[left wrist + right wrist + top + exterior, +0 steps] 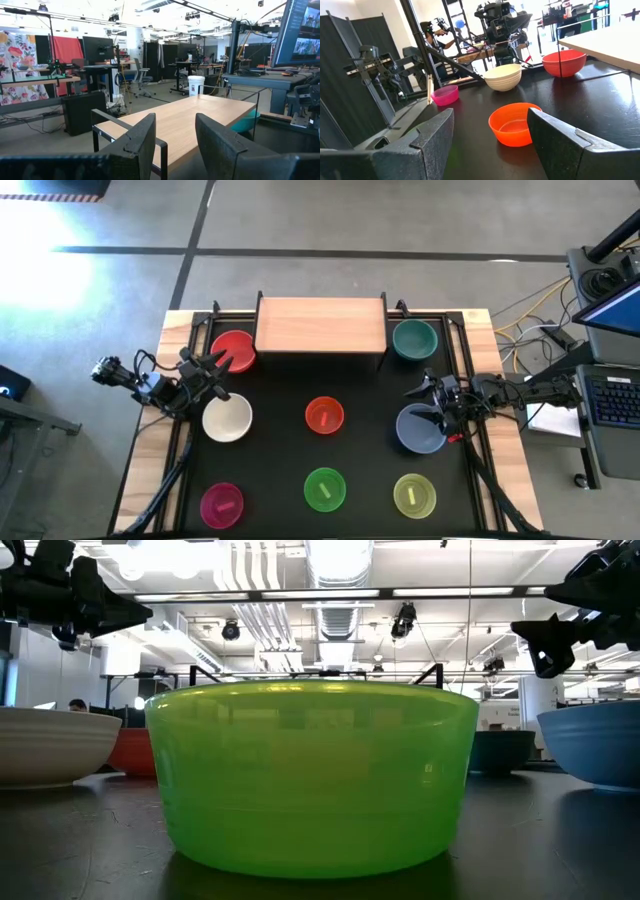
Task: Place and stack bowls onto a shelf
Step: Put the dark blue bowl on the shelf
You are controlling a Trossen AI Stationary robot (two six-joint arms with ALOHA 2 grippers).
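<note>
Eight bowls stand upright on a black mat. The red one and the teal one flank the light-wood shelf at the far side. White, orange-red and blue-grey form the middle row. Magenta, green and yellow-green line the near edge. My left gripper hovers open between the red and white bowls, facing the shelf. My right gripper hovers open over the blue-grey bowl's far rim, facing the orange-red bowl.
The shelf top is bare wood on thin black legs. Cables and a laptop stand lie beyond the table's right edge. In the low view the green bowl fills the foreground. Bare mat shows between the bowl rows.
</note>
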